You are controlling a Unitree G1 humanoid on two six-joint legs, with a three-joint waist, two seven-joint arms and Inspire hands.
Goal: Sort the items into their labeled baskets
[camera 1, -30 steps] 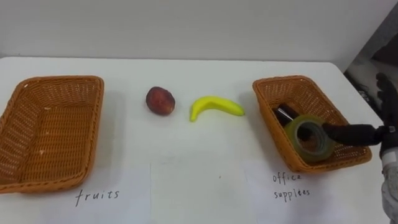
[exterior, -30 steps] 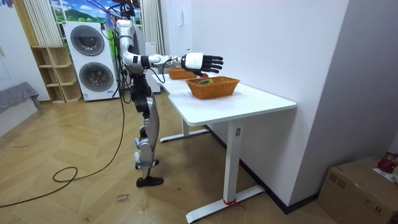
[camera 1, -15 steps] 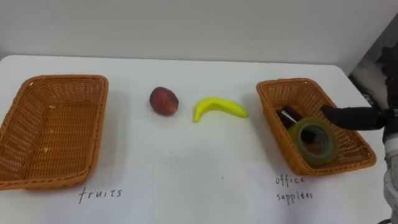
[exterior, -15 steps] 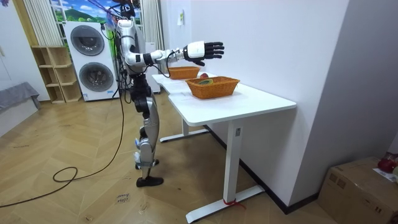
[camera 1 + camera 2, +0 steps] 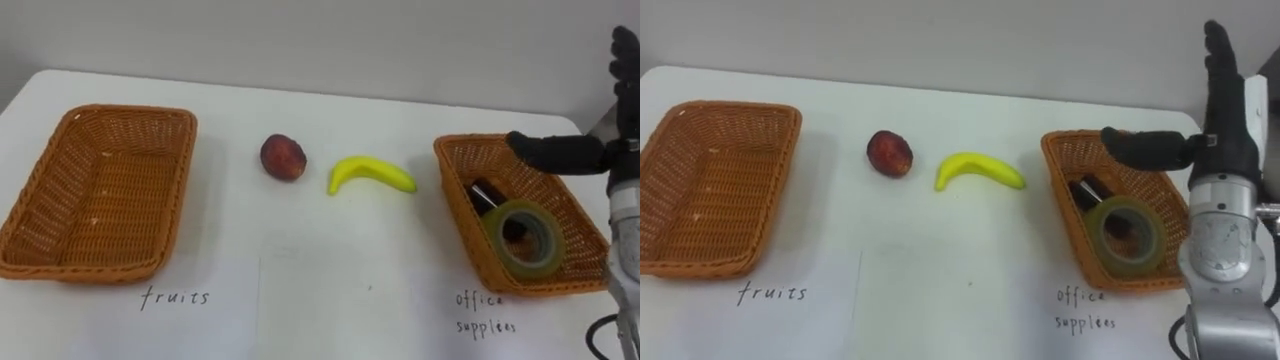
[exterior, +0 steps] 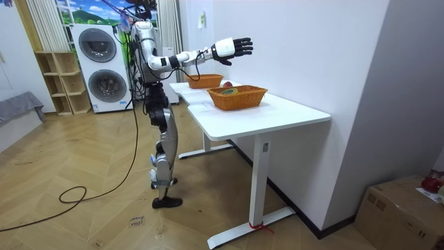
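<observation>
While the right hand (image 5: pixel 1225 130) hangs raised over the far right corner of the office-supplies basket (image 5: pixel 1058 185), its fingers are spread straight upward and its thumb juts out to the left, holding nothing. Below and nearer than the hand, well clear of it, the roll of clear tape (image 5: pixel 1123 235) lies inside that basket against a small dark object (image 5: pixel 1085 190) I cannot identify. Left of that basket on the white table (image 5: pixel 970 110), the yellow banana (image 5: pixel 978 170) and the red peach (image 5: pixel 889 153) lie side by side without touching, and the fruit basket (image 5: pixel 720 180) sits at the far left.
</observation>
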